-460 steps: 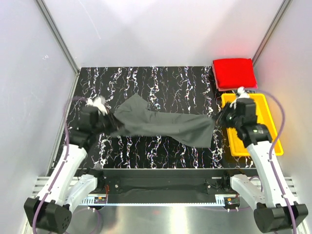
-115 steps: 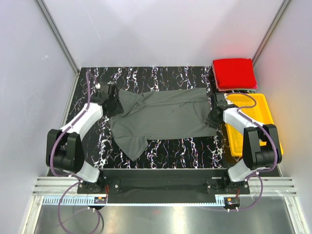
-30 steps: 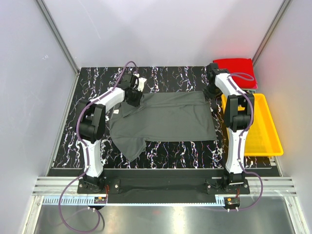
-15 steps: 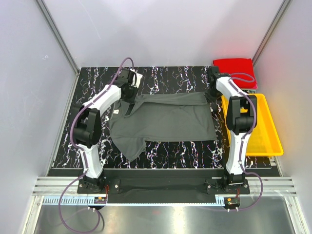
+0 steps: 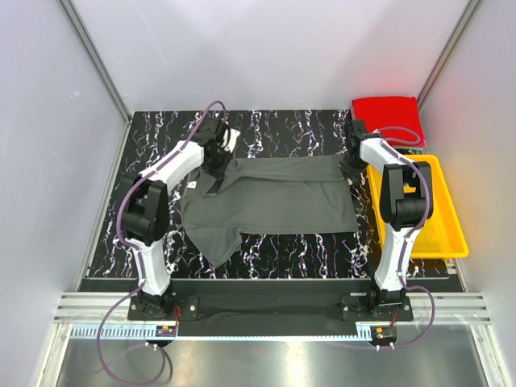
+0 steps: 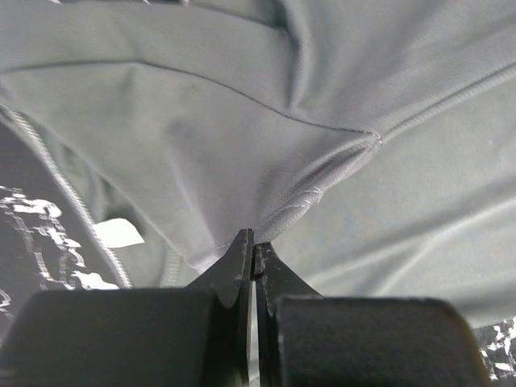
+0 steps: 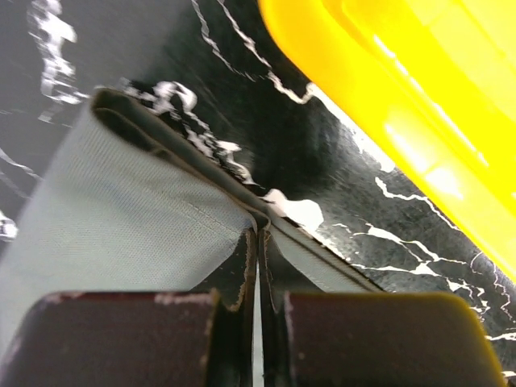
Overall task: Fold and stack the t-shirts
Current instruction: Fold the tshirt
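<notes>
A dark grey t-shirt (image 5: 270, 201) lies spread across the black marbled table, its far edge rolled over toward the near side. My left gripper (image 5: 219, 164) is shut on the shirt's far left corner; in the left wrist view the fingertips (image 6: 252, 246) pinch a seam of grey cloth (image 6: 242, 121). My right gripper (image 5: 351, 164) is shut on the shirt's far right corner; in the right wrist view the jaws pinch the folded hem (image 7: 161, 153) just above the table. A folded red t-shirt (image 5: 387, 119) lies at the far right corner.
A yellow tray (image 5: 439, 211) stands along the right edge of the table, close to my right gripper, and its rim shows in the right wrist view (image 7: 387, 97). White walls enclose the table on three sides.
Both grippers have moved toward the far side and now hold the shirt's far edge. The red shirt and the tray have not moved.
</notes>
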{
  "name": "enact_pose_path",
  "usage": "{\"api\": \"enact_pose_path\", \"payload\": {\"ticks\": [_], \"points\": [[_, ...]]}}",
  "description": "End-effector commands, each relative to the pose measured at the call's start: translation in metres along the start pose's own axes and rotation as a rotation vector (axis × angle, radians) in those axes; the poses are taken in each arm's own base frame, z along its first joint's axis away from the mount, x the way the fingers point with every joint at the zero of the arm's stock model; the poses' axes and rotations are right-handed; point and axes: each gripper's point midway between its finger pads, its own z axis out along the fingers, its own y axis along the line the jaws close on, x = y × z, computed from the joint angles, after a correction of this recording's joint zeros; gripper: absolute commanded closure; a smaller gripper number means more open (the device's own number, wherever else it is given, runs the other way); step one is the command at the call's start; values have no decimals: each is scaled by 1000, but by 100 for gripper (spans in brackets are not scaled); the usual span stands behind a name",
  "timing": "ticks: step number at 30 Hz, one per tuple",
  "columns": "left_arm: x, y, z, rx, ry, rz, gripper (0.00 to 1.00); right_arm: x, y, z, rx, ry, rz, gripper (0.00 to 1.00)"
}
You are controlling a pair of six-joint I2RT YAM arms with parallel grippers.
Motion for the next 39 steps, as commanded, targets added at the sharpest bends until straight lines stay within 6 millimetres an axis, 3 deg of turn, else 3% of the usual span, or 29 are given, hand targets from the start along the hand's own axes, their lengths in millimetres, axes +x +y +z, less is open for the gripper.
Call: {"api": "enact_pose_path", "payload": {"ticks": [1, 5, 8, 9, 15, 19, 24, 28, 33, 36, 37, 39], "points": [[14, -12, 11, 51, 81, -5, 100, -12, 7, -10, -60, -39, -7, 100], [23, -16, 14, 65, 113, -33, 84, -14, 5, -12, -56, -50, -10, 100], [13, -12, 5, 48, 75, -79, 56, -21, 7, -21, -73, -74, -9, 100], [6, -10, 1, 53, 52, -87, 51, -21, 8, -23, -80, -75, -14, 100], [-29, 21, -5, 58, -40, -276, 46, -15, 8, -24, -88, -44, -25, 100], [-45, 54, 19, -28, -57, -336, 46, -14, 5, -23, -81, -48, -24, 100], [-29, 79, 52, -96, 34, -444, 47, -12, -8, -18, -32, -63, -29, 100], [-5, 100, 59, -208, 95, -536, 47, -8, -15, -13, -15, -63, -24, 100], [-3, 116, 38, -282, 57, -632, 50, -8, -13, -20, -19, -52, -15, 95], [-26, 105, 18, -169, -38, -648, 47, -13, -5, -33, -57, -49, -4, 82], [-35, 90, 12, -67, -60, -618, 43, -14, -2, -37, -68, -48, -2, 80], [-44, 82, -1, -5, -104, -587, 37, -16, 4, -45, -96, -37, -5, 78]]}}
